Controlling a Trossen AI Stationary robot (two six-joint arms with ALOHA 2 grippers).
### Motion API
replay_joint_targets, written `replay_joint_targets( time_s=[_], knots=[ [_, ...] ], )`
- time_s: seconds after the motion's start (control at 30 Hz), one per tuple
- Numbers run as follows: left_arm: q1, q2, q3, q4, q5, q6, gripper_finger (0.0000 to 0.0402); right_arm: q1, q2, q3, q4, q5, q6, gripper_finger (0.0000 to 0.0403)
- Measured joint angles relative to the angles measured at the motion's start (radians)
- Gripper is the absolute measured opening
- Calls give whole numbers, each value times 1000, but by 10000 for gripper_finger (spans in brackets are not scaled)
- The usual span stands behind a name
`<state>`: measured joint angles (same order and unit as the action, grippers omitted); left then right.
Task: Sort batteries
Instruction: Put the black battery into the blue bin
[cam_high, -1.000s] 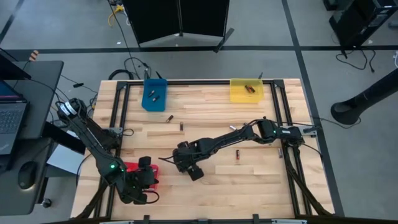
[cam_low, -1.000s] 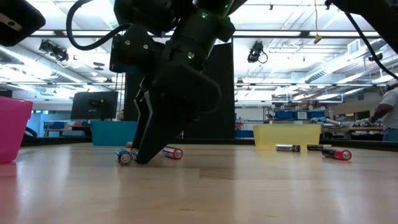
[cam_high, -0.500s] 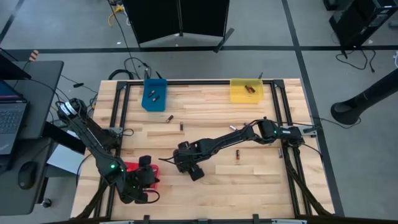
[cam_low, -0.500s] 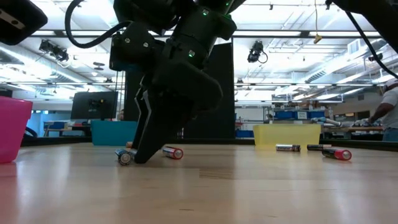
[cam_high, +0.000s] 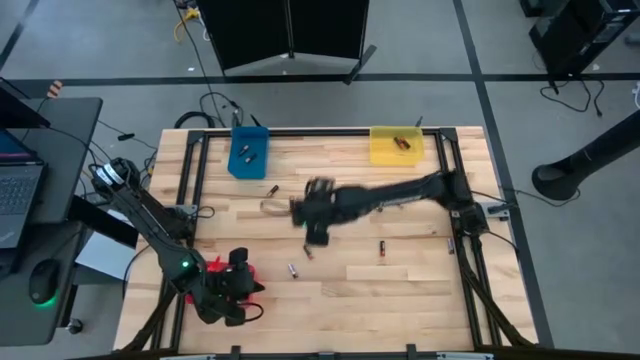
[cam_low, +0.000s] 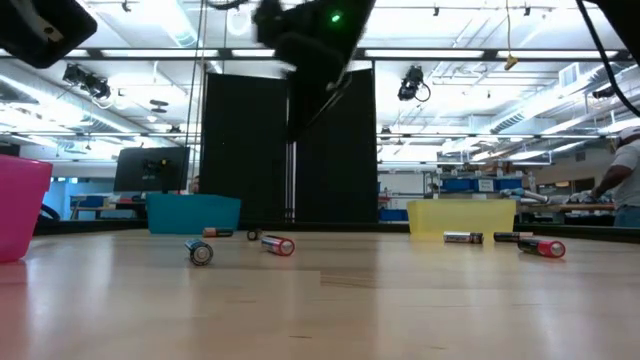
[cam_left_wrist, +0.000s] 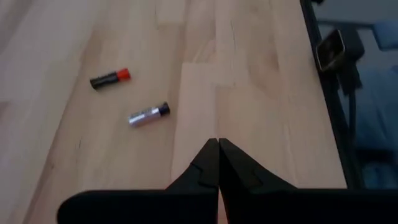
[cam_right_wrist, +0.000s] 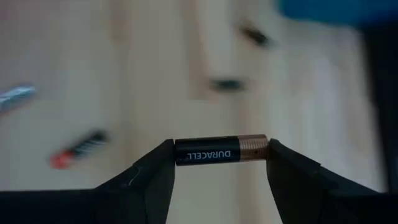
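Right end effector carries a battery above mid-desk; left end effector closed by the pink tray.

On the left, the left end effector (cam_high: 243, 290) sits at the near-left of the desk (cam_high: 400, 300), just beside the pink tray (cam_low: 20, 205), its fingers pressed together on nothing; in its wrist view a red-tipped battery (cam_left_wrist: 110, 78) and a silver battery (cam_left_wrist: 148, 115) lie on the wood ahead of it. Toward the middle, the right end effector (cam_right_wrist: 221, 155) is raised above the desk, its fingers part-open and clamped on the two ends of a black, copper-ended battery (cam_right_wrist: 221, 150) held crosswise between them. More batteries lie loose below: a silver one (cam_high: 293, 270) and a dark one (cam_high: 381, 248). At the far edge, the blue tray (cam_high: 248, 152) and, to its right, the yellow tray (cam_high: 396, 146) each hold batteries.
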<state>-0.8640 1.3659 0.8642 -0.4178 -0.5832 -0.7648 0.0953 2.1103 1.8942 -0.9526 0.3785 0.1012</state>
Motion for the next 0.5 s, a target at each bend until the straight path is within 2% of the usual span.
replay_joint_targets(
  time_s=[0.27,0.5],
  knots=[
    [54,0,0,42,-81,2,8,-272,-145,0,-225,54,208,229],
    [116,0,0,38,-144,2,8,-510,-173,-55,-250,5,240,227]
  ],
)
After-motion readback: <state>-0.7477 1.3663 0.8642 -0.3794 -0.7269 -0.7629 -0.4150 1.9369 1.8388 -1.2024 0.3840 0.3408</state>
